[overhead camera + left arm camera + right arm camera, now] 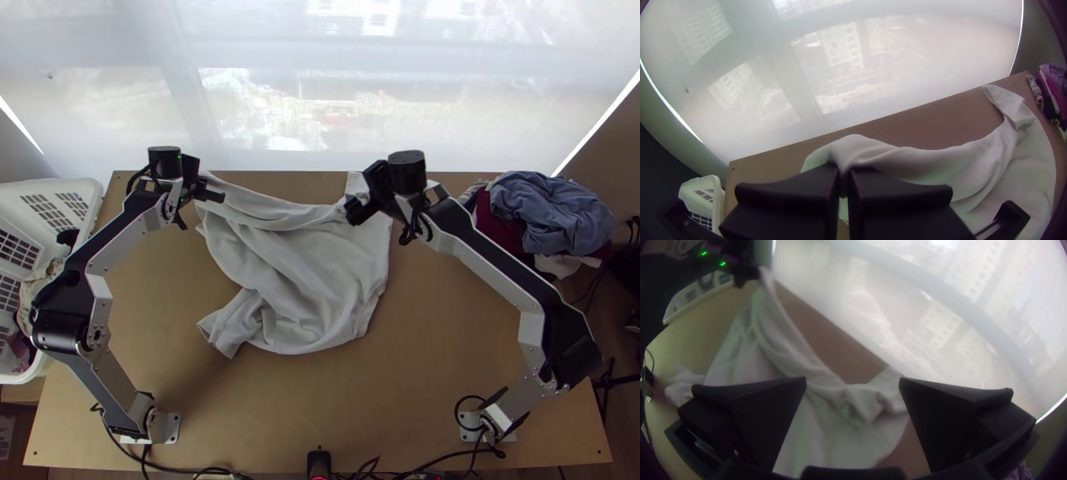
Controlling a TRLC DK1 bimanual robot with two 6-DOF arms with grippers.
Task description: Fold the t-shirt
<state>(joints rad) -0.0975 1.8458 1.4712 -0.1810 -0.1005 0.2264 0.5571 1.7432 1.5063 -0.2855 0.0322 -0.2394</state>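
T-shirt (308, 280): pale soft cloth, laid in loose, rumpled folds towards 12 o'clock on the wooden table (432, 360).
Left gripper (196, 198): pressed together; T-shirt pinched at its 11 o'clock corner.
Right gripper (378, 224): spread wide at T-shirt's 1 o'clock edge; contact can't quite be judged.
Basket (84, 189): slotted plastic, 10 o'clock.
Clothes (548, 212): crumpled heap, 2 o'clock.

The wooden bench (448, 320) bears a rumpled white t-shirt (308, 280) toward its far edge and heaped clothes (536, 212) at its far right corner.
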